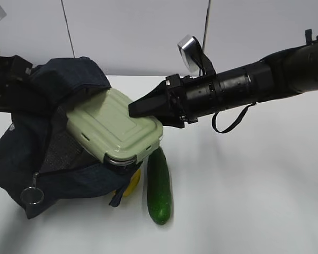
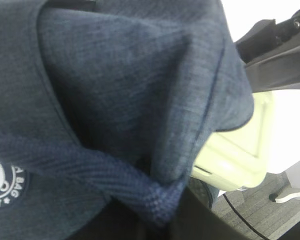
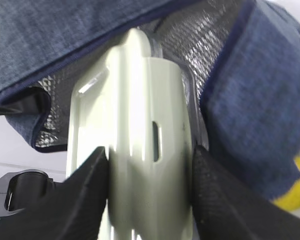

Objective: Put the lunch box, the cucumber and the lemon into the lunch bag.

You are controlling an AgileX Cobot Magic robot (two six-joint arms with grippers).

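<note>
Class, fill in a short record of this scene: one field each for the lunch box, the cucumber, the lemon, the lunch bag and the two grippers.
lunch box: partly inside the bag's mouth, green lid showing
cucumber: lying on the table beside the bag
lemon: on the table, mostly hidden under the bag's edge
lunch bag: open, dark grey lining visible
right gripper: closed on the lunch box
left gripper: shut on the fabric of the bag's rim
</note>
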